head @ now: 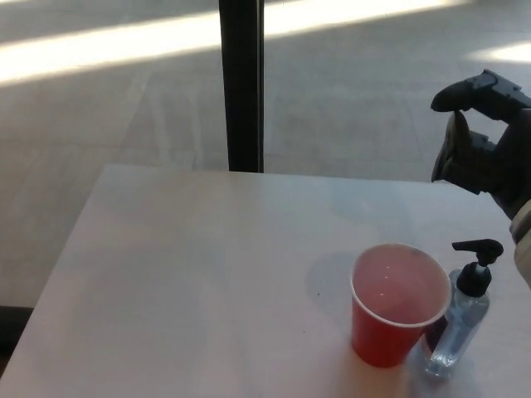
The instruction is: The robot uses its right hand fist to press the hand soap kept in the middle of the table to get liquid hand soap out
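Table (191,274): pale top filling the lower two thirds of the frame, far edge running across just above the middle

Soap (460,319): clear pump bottle with a black pump head, upright at the lower right of the frame, near the table's right side rather than its centre; spout points toward picture left

Cup (398,303): red, open mouth up, just left of the soap; the two look to be touching or all but touching, the cup's rim overlapping the bottle's lower half from this angle; nothing clearly visible inside

Right hand (481,137): black, at the upper right of the frame, in the air above the table's far right corner and well apart from the soap, up and slightly right of the pump; fingers (469,91) curled over with a gap left to the thumb, loosely cupped rather than balled into a fist, holding nothing; forearm runs off the right edge

Left hand: nowhere in the frame

Post (242,83): dark upright at top centre, standing behind the table's far edge

Floor (99,108): grey, beyond the table, with a bright band of sunlight across the top of the frame
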Tool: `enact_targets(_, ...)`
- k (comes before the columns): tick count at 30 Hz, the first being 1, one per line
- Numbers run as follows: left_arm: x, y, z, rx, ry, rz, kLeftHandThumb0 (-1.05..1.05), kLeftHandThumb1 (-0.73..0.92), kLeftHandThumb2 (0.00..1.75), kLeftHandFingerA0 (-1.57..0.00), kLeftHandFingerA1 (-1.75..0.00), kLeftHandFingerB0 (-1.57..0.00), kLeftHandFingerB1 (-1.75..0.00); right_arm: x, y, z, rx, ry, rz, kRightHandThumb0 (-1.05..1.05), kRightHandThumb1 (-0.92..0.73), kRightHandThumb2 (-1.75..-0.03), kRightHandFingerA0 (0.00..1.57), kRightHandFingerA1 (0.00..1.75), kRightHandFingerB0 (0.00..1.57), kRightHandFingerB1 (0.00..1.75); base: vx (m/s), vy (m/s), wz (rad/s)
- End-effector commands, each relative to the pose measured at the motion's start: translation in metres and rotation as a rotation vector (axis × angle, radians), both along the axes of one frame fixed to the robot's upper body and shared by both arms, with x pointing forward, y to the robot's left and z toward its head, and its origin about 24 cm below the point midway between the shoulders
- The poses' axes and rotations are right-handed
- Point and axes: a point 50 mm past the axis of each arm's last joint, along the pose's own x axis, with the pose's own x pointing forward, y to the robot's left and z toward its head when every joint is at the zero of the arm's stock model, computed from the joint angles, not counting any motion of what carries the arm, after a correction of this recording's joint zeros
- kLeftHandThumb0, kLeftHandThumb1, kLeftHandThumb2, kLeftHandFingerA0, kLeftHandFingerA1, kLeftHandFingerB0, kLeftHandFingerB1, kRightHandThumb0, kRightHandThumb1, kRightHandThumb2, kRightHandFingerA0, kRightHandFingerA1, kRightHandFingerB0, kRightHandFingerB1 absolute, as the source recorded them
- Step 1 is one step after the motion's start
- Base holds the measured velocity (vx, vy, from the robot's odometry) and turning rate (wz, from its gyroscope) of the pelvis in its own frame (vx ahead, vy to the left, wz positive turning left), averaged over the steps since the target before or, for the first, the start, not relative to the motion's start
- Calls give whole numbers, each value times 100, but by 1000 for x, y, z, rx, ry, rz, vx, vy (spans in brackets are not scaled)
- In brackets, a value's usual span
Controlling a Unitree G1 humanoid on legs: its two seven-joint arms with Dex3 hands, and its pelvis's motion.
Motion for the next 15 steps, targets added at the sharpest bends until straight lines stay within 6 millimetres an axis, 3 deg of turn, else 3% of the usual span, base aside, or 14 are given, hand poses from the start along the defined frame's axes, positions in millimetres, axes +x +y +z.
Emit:
enact_targets(1,-2,8,7,39,-16,4,-28,46,100,-60,-97,-60,-96,3,-5,8,-27,-25,-5,-19,-54,-118,96,175,77,159,0,0,0)
enact_targets(2,-3,8,6,37,-15,6,-29,44,103,-61,-99,-57,-94,3,-5,8,-28,-27,-2,-25,-51,-121,98,175,78,158,0,0,0)
enact_targets(6,-4,9,6,38,-2,0,-27,48,100,-60,-89,-55,-84,0,-2,17,-55,-72,-2,-17,-40,-137,97,175,80,163,0,0,0)
enact_targets(8,-4,9,6,34,-6,8,-27,51,97,-59,-97,-54,-88,-2,-1,19,-65,-80,-6,-17,-42,-134,96,175,78,162,0,0,0)
enact_targets(15,-9,10,4,31,-11,21,-29,48,98,-62,-98,-59,-94,-20,0,34,-81,-90,-36,-18,-51,-121,94,175,77,152,0,0,0)
